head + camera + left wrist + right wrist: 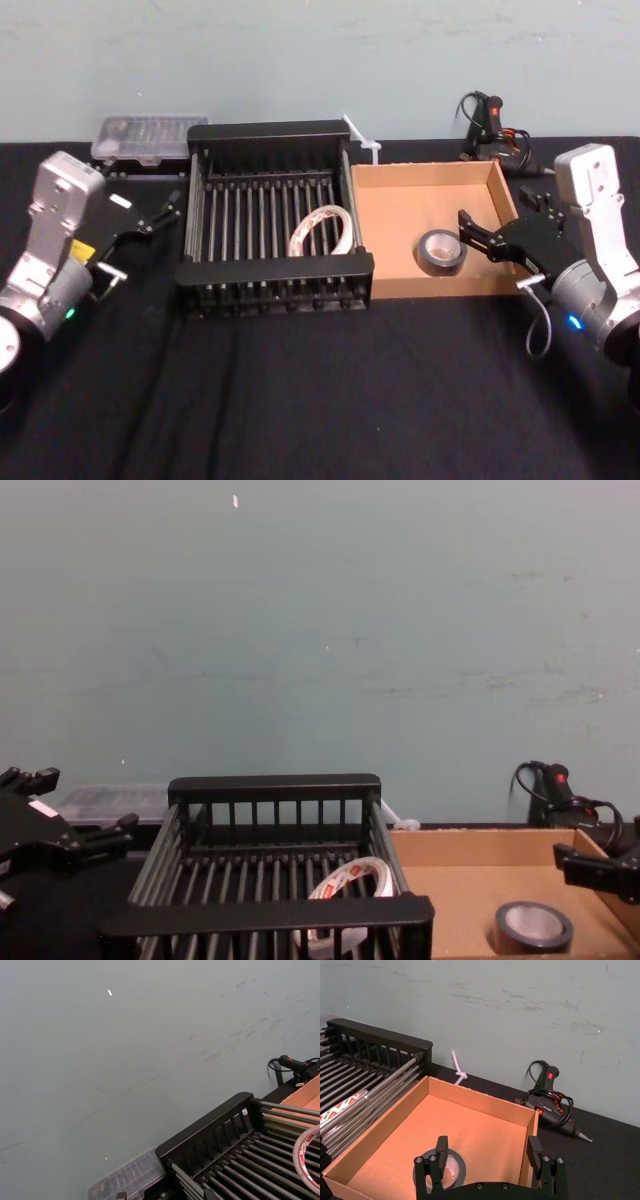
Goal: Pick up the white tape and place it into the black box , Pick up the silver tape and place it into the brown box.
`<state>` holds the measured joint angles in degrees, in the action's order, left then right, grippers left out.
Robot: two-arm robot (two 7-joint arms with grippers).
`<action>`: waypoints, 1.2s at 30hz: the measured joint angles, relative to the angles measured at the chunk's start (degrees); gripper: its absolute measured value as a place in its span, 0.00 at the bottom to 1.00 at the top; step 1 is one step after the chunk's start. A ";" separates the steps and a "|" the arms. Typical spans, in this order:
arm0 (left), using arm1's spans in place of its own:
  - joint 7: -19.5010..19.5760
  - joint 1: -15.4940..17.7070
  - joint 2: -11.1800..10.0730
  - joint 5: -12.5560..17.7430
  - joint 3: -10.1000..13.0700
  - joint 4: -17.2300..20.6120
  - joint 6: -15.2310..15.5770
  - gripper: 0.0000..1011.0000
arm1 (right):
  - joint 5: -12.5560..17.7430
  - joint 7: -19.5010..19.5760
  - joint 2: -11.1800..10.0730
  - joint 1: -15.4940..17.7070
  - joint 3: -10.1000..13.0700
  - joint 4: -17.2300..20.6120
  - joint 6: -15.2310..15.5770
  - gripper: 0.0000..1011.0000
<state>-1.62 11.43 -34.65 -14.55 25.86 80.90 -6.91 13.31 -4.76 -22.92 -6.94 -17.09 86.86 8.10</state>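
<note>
The white tape (322, 231) leans on edge inside the black box (275, 270), toward its right side. In the chest view the white tape (350, 880) shows through the bars of the black box (272, 786). The silver tape (440, 251) lies flat on the floor of the brown box (400, 212). My right gripper (472, 230) is open and empty just to the right of the silver tape (456, 1167), over the brown box (465, 1127). My left gripper (163, 208) hangs open and empty left of the black box.
A clear plastic case (150, 137) lies behind the black box at the left. A black glue gun (488, 122) with its cord sits behind the brown box. A white zip tie (360, 137) lies between the two boxes at the back. Black cloth covers the table.
</note>
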 joint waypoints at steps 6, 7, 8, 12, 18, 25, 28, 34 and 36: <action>0.00 0.00 0.00 0.00 0.00 0.00 0.00 0.99 | -0.03 0.00 -0.03 -0.02 -0.09 -0.01 0.00 0.99; -0.01 0.00 0.00 0.00 0.00 0.00 0.00 0.99 | -0.04 0.00 -0.04 -0.02 -0.10 -0.01 -0.01 0.99; 0.00 0.00 0.00 0.00 0.00 0.00 0.00 0.99 | -0.04 0.00 -0.04 -0.02 -0.11 -0.01 -0.01 0.99; 0.00 0.00 0.00 0.00 0.00 0.00 0.00 0.99 | -0.04 0.01 -0.06 -0.04 -0.15 -0.01 -0.05 0.99; 0.00 0.00 0.00 0.00 0.00 0.00 0.00 0.99 | -0.04 0.01 -0.08 -0.07 -0.19 -0.01 -0.07 0.99; 0.00 0.00 0.00 0.00 0.00 0.00 0.00 0.99 | -0.04 0.01 -0.11 -0.08 -0.22 -0.01 -0.07 0.99; -0.01 0.00 0.00 0.00 0.00 0.00 0.00 0.99 | -0.04 0.01 -0.11 -0.09 -0.24 -0.01 -0.07 0.99; 0.00 0.00 0.00 0.00 0.00 0.00 0.00 0.99 | -0.04 0.01 -0.12 -0.09 -0.24 -0.01 -0.07 0.99; 0.00 0.00 0.00 0.00 0.00 0.00 0.00 0.99 | -0.04 0.01 -0.12 -0.09 -0.24 -0.01 -0.07 0.99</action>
<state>-1.62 11.43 -34.65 -14.55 25.86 80.90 -6.91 13.27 -4.75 -23.04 -7.03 -17.33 86.85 8.03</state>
